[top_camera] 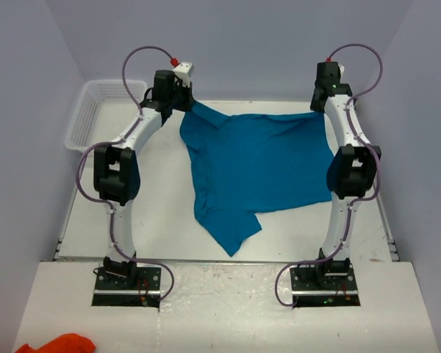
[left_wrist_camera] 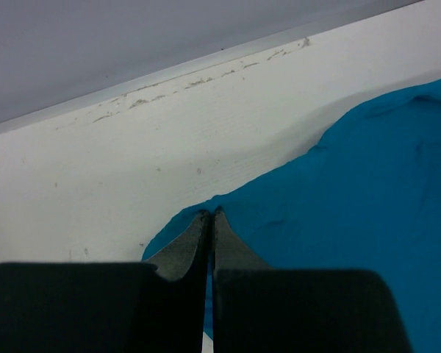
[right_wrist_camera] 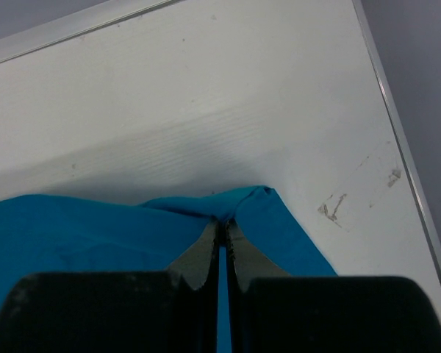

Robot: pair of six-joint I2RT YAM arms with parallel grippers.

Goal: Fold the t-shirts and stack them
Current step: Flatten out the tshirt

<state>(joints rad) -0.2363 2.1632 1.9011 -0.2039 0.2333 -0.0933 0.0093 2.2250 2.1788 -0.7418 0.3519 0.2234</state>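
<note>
At 10 o'clock on the table (top_camera: 162, 220): white mesh basket (top_camera: 88, 118), at the left edge. At 7 o'clock, off the table on the near ledge (top_camera: 228, 309): orange cloth (top_camera: 59, 343), cut by the frame edge. At 11 o'clock: left gripper (left_wrist_camera: 209, 215), jaws pressed together, pinching the far-left corner of the shirt (top_camera: 257, 165); teal fabric right at and below the fingertips (left_wrist_camera: 184, 246) in the left wrist view. Centre, from 11 round to 1 o'clock and down toward 6: same shirt, spread out but rumpled, far edge stretched between both grippers, near part lying on the table, one flap trailing toward 6 o'clock. Well apart from the basket. At 1 o'clock: right gripper (right_wrist_camera: 222, 224), jaws pressed together too, pinching the far-right corner of the shirt, fabric bunched at the tips, thin teal strip showing in the slit between the fingers, shadow on the table just beyond the corner.
</note>
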